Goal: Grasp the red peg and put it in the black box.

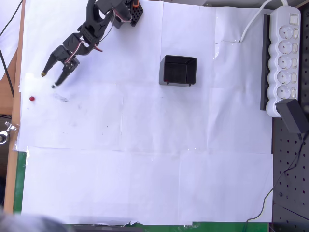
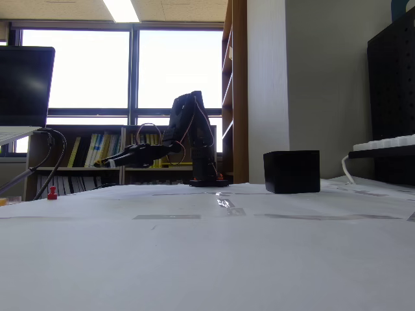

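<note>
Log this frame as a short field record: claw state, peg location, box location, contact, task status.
claw: open, raised off the table in the fixed view, holding nothing
red peg: on the white paper, near the left edge in the overhead view, below and left of the claw tips
black box: right of the arm, upright
contact: none between claw and peg
task status: peg not yet grasped

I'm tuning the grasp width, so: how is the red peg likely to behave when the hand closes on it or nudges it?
The red peg looks tiny and rounded, so it is probably very light and could roll or skid on the smooth white paper if nudged. In the fixed view it seems to stand on a wider base, which may resist tipping. The open hand spans far wider than the peg.
</note>
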### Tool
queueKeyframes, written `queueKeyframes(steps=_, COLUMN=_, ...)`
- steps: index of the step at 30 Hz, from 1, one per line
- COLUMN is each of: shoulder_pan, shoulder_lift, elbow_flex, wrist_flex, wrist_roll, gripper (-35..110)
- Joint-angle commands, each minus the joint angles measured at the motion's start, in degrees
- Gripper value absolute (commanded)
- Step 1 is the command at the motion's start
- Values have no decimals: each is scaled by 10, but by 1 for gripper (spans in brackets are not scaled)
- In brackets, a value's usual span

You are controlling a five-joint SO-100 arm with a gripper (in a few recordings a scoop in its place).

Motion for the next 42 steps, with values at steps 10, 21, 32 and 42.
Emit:
queueKeyframes(steps=10, shoulder_pan=39, shoulder_lift=122, elbow_flex=145, wrist_flex=38, wrist_roll=-4, gripper=52)
queueKeyframes(steps=21, shoulder_pan=46, shoulder_lift=244, elbow_flex=289, wrist_flex=38, wrist_roll=-4, gripper=51)
queueKeyframes(steps=32, shoulder_pan=45, shoulder_lift=297, elbow_flex=388, wrist_flex=62, wrist_roll=-7, gripper=52)
queueKeyframes(steps=42, shoulder_pan=42, shoulder_lift=337, elbow_flex=471, wrist_flex=93, wrist_roll=-19, gripper=52)
